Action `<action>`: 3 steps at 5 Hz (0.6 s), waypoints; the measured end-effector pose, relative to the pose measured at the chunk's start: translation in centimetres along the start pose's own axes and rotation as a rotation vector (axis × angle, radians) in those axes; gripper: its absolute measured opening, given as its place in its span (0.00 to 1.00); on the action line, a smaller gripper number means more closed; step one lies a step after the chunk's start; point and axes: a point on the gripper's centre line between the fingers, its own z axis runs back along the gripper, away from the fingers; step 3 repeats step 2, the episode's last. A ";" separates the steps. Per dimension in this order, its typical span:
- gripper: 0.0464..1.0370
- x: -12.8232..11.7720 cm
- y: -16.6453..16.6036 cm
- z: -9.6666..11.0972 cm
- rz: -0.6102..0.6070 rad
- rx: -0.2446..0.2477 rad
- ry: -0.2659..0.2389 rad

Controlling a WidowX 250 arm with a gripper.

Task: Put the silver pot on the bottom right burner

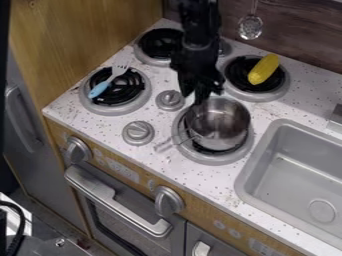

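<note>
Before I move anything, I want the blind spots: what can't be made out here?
Camera view:
- Bottom right burner's middle: under the silver pot.
- Claw's contact with the pot: its own dark body hides it.
- Grey round part: partly behind the arm.
- Sink's right side: cut by the edge.

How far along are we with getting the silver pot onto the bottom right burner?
Nearly done, it seems: the silver pot is over the bottom right burner. The gripper is at its far rim; whether it grips is unclear. Likely left: check the pot rests flat, then back away.
</note>
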 end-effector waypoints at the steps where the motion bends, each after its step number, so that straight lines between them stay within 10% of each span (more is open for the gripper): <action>1: 0.80 0.5 1.1 2.9 0.027 0.035 -0.026; 3: 0.97 0.5 1.7 4.2 0.058 0.044 -0.049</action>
